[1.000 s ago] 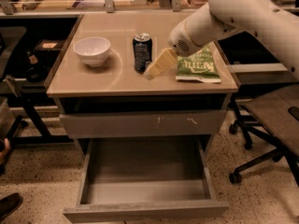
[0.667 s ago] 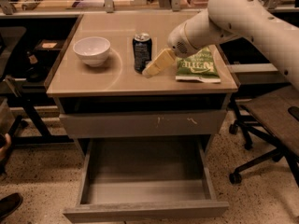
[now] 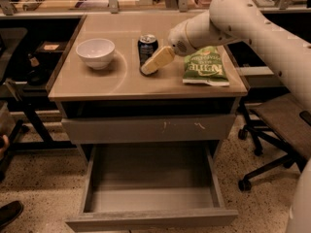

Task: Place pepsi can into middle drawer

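The pepsi can [image 3: 146, 46], dark blue with a silver top, stands upright on the tan cabinet top [image 3: 112, 81], near its middle. My gripper [image 3: 148, 68] reaches in from the right on the white arm [image 3: 233, 13], and its tan tip shows in front of the can's lower part. The middle drawer [image 3: 150, 198] is pulled out below, wide, grey and bare inside.
A white bowl [image 3: 95, 52] stands left of the can. A green chip bag [image 3: 205, 67] lies to its right, under the arm. A shut grey drawer front with white scuffs [image 3: 150, 128] sits above the open drawer. Office chair legs [image 3: 262, 164] are at the right.
My gripper has moved a little left, closer to the can. The can, bowl, bag and drawer have not moved.
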Available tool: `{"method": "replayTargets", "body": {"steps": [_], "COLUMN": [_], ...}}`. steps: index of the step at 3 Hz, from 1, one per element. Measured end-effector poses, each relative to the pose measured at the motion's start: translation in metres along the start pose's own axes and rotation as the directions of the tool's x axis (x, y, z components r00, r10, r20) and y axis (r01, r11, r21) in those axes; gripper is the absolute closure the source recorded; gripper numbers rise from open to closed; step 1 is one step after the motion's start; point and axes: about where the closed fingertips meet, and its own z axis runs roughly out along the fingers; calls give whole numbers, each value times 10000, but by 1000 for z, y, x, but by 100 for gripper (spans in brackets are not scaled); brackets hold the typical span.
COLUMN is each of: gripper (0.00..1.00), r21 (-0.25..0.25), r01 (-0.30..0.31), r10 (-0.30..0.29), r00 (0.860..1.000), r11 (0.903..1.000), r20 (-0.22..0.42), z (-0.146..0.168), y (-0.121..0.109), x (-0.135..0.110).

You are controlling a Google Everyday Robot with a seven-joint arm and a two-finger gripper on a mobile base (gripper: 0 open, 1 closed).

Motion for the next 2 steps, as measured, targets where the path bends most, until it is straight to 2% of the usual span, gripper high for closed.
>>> {"method": "replayTargets", "body": {"steps": [2], "gripper": [0], "r21": [-334], "r01": [-41], "r10": [56], "r00": [9990], "r11": [9994], "r20": [442], "z": [27], "y": [-1], "x": [-12]}}
